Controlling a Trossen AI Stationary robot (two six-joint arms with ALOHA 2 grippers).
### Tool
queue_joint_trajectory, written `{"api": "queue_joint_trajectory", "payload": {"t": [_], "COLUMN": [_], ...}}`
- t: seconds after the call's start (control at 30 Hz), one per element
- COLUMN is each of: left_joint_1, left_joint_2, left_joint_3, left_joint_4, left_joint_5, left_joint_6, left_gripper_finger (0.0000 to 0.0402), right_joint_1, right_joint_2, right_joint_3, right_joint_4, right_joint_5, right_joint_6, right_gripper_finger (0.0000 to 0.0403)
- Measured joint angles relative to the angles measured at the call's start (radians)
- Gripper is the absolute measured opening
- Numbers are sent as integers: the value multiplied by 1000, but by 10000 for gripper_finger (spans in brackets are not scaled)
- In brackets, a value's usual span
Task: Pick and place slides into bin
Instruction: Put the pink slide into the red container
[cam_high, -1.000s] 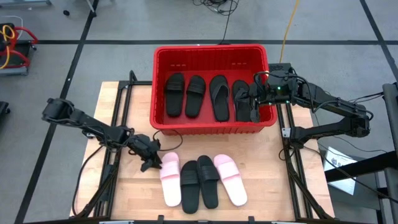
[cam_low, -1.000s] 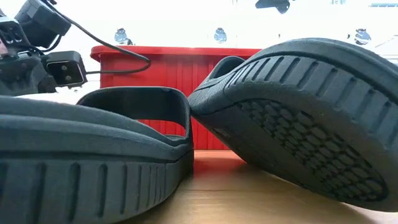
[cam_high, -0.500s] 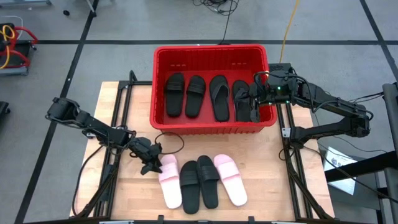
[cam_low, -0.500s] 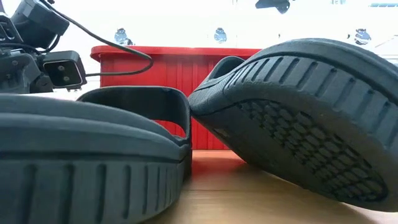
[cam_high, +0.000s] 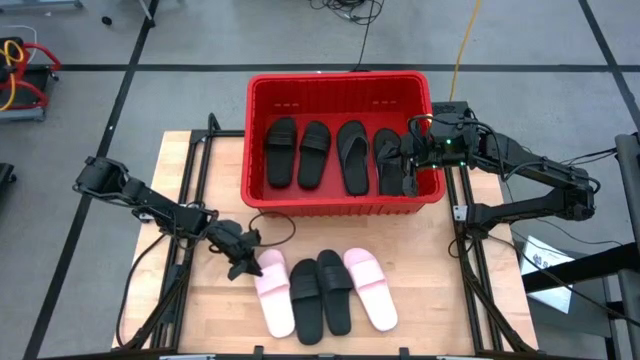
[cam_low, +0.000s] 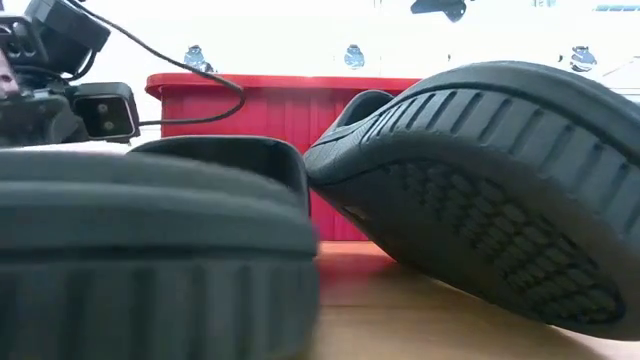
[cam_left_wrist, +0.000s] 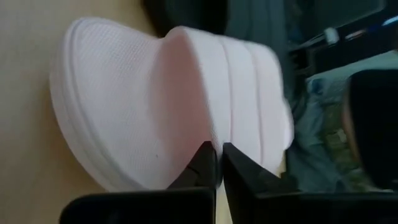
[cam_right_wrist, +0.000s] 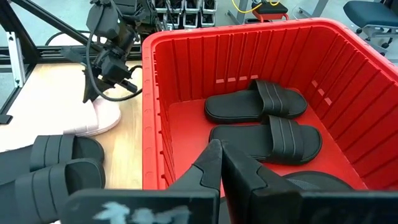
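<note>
The red bin (cam_high: 338, 85) stands at the table's far side with several black slides (cam_high: 315, 152) lying flat inside. Near the front edge two black slides (cam_high: 320, 292) lie between two pink ones (cam_high: 370, 288). My left gripper (cam_high: 250, 265) is shut at the far end of the left pink slide (cam_high: 272, 295). My right gripper (cam_high: 408, 170) hangs shut and holds nothing over the bin's right part, above the slides there (cam_right_wrist: 273, 140). My left gripper pinches the edge of the left pink slide's band (cam_left_wrist: 205, 134) between its two fingers, at the slide's far end. The fingers slant down from the table's left side. The slide lies sole down on the table.
The bin's near wall (cam_high: 340, 208) rises just beyond the slides on the table. A cable (cam_high: 275, 222) loops above the wood between the bin and my left gripper. In the low view the two black slides (cam_low: 480, 200) fill the foreground. Bare wood lies at the table's left and right.
My left gripper has tipped and rolled a little at the pink slide's far end and shut on its band. The pink slide has shifted slightly toward the near edge, and the left black slide beside it has been nudged nearer the low camera.
</note>
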Motion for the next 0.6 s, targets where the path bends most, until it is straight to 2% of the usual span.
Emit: {"api": "queue_joint_trajectory", "payload": {"t": [0.23,0.6], "left_joint_1": [0,-2], "left_joint_2": [-50,-251], "left_joint_3": [0,0], "left_joint_4": [65,60], "left_joint_5": [5,7], "left_joint_6": [-112,-217], "left_gripper_finger": [2,1], "right_joint_1": [0,0], "right_joint_2": [0,0], "right_joint_3": [0,0], "right_joint_4": [0,0], "right_joint_5": [0,0], "right_joint_6": [0,-2], "right_gripper_finger": [0,0]}}
